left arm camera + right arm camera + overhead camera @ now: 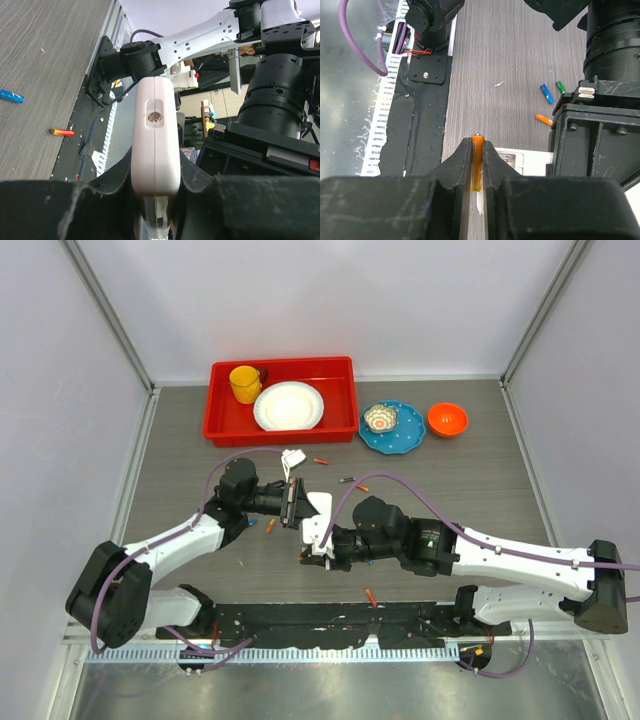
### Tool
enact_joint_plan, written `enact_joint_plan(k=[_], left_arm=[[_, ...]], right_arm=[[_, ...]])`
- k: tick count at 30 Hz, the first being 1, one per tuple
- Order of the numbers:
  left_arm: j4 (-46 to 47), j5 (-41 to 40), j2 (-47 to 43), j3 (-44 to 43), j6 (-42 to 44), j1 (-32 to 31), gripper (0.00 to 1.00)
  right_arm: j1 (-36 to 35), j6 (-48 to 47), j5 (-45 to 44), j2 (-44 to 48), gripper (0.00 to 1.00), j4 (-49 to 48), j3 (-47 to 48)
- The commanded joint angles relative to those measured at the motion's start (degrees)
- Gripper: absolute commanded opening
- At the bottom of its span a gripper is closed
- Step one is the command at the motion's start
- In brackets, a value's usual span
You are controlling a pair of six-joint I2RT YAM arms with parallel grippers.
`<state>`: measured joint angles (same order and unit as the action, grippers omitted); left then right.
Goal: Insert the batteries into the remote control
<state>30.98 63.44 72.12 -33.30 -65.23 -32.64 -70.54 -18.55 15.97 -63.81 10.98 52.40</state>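
Left gripper (pixel 155 202) is clamped on the remote (pixel 155 130), near the table (pixel 450 490) centre; right gripper (pixel 477 172) is nipped narrow on an orange battery (pixel 477 145) just beside it. Risk: meeting the bay edge askew, the battery could twist in that thin pinch and drop among the spares (pixel 547 93)

Overhead view down on the table (pixel 500 480); two close wrist views along their jaws, table shared

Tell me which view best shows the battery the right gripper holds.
Right wrist: the orange battery sits close up, clamped in the right gripper. Top external shows it too small to make out; left wrist does not show it.
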Motion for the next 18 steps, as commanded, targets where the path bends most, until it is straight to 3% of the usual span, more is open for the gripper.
enact_joint_plan(k=[1, 18], left_arm=[[0.84, 1.6, -1.89, -1.15, 0.45, -0.58, 0.0], [-4.26, 1.16, -2.68, -1.68, 4.06, -1.28, 0.0]], right_arm=[[0.05, -1.67, -1.11, -0.35, 0.01, -1.4, 1.38], [1.11, -1.41, -1.11, 0.44, 0.01, -1.75, 1.74]])
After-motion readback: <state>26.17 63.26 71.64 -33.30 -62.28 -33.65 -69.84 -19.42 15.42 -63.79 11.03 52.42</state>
